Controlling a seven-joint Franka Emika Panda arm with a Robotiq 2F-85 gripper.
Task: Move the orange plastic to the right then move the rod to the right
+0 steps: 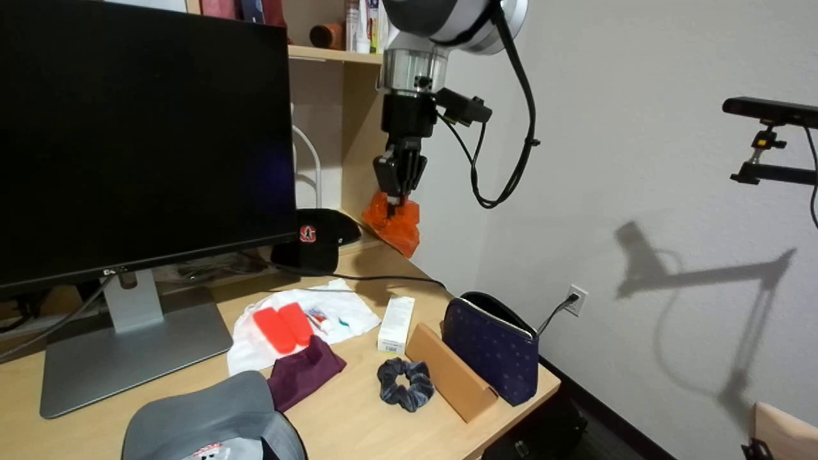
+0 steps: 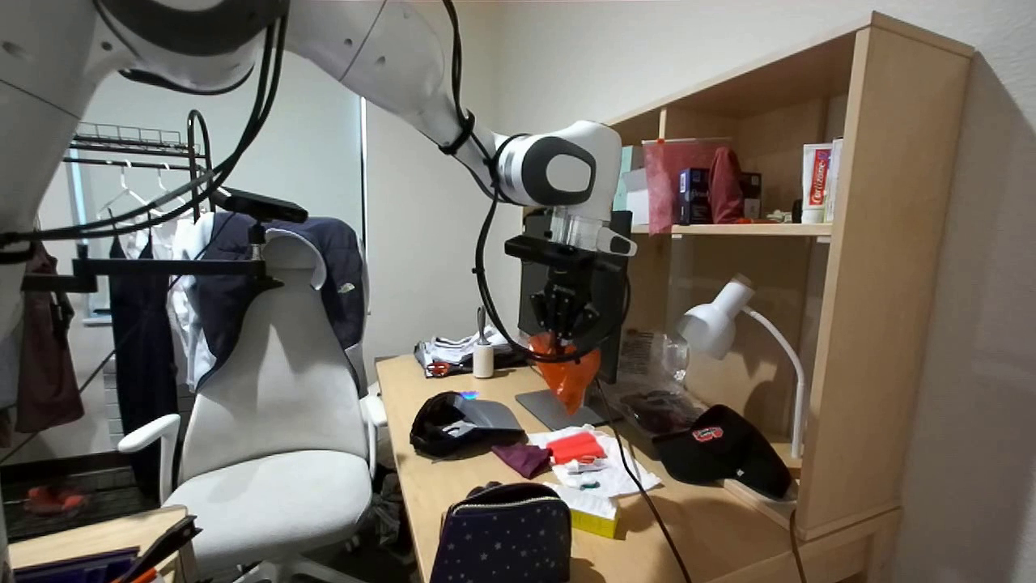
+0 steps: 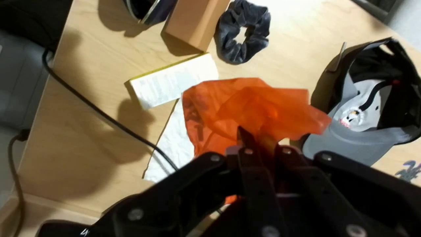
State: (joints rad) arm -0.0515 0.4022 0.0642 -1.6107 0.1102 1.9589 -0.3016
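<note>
Gripper (image 1: 394, 203) points down, jaws closed on the orange plastic (image 3: 243, 108): a bunched part is pinched between the fingers (image 3: 257, 184), the rest spreads loosely past them in the wrist view. In both exterior views the plastic hangs from the fingertips, clear above the desk (image 1: 351, 412). On the desk: white sheet (image 1: 358, 308), partly hidden by the plastic in the wrist view, bearing a flat red item (image 1: 295, 322) and a small printed item (image 1: 321, 321) too blurred to name. White box (image 1: 396, 322) just beside the sheet, one side yellow. Purple cloth (image 1: 305, 374) lies between sheet and grey cap (image 1: 198, 409); the cap's inside shows in the wrist view. Brown case (image 1: 450, 370) near the box, scrunchie (image 1: 386, 380) on one side of it, navy pouch (image 1: 492, 348) upright on the other. Cable (image 3: 108, 117) runs across the desk. Farther out: monitor (image 1: 140, 140); black cap (image 2: 728, 457) near the shelf unit (image 2: 906, 283); white lamp (image 2: 716, 328), head tilted down. Chair (image 2: 279, 389) near the desk, dark jacket (image 2: 336, 267) over its back.
</note>
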